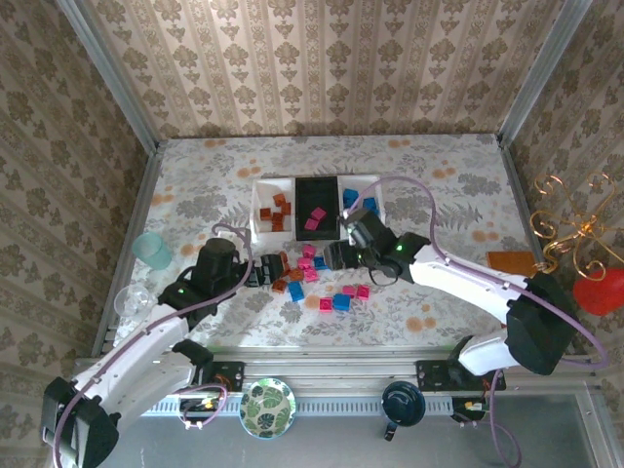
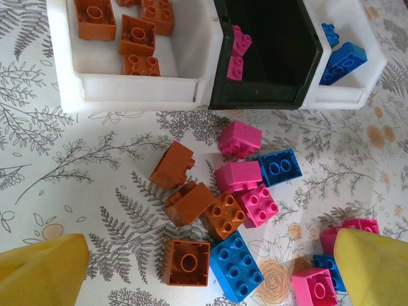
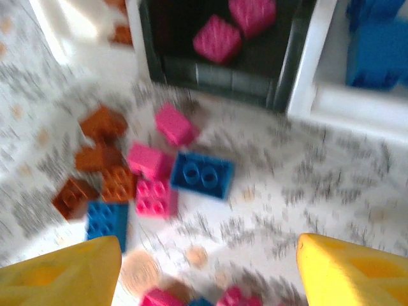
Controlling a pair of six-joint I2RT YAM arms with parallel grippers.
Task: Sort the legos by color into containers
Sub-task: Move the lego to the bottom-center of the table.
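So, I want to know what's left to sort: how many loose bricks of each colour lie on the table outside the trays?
Orange bricks: 4
Pink bricks: 6 (two are partly covered in the left wrist view)
Blue bricks: 3
Total: 13

We log the left arm [image 1: 146,341] reaching toward 1 o'clock, left gripper [image 1: 261,270] spread wide. The right arm [image 1: 458,278] stretches toward 10 o'clock, right gripper [image 1: 336,256] parted, holding nothing.
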